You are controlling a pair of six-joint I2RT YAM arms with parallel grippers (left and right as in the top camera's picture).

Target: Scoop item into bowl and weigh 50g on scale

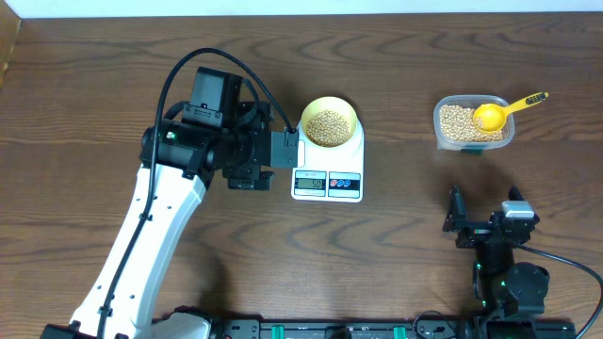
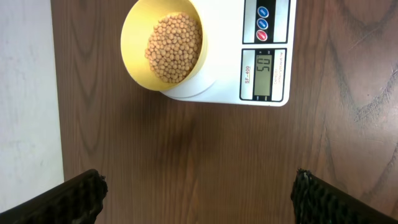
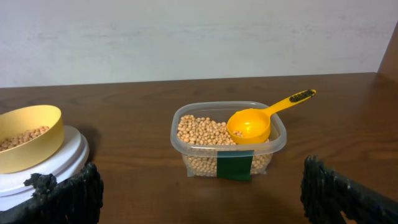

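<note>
From overhead, the left gripper (image 1: 292, 149) is seen spread wide and empty, and the scale (image 1: 327, 185) is found just ahead of its fingertips. The bowl (image 1: 351, 113) is seated on the scale's platform, at the end away from the display (image 1: 310, 184), and a heap of grains (image 1: 327, 127) is carried inside it. The right gripper (image 1: 484, 209) is likewise held wide, with nothing gripped. The clear container (image 1: 441, 132) is placed ahead of it, well apart, with more grains inside. The yellow scoop (image 1: 499, 114) is laid across them, its handle poking out over the rim.

Now the left wrist view: the fingers (image 2: 68, 199) are caught at the bottom corners, far apart, and only bare table (image 2: 186, 162) is seen between them. The bowl is found ahead and a little to the hand's left, filled with grains. The display is set ahead to the right, and a reading of 50 is shown.

On to the right wrist view: again the two fingers are framed at the lower corners, opened wide. The container is lined up straight ahead between them, a green label (image 3: 234, 167) stuck on its near wall. The scoop's cup is rested on the grains, the handle angled away to the right. The bowl and scale are glimpsed off to the hand's left, partly cut by the edge.
</note>
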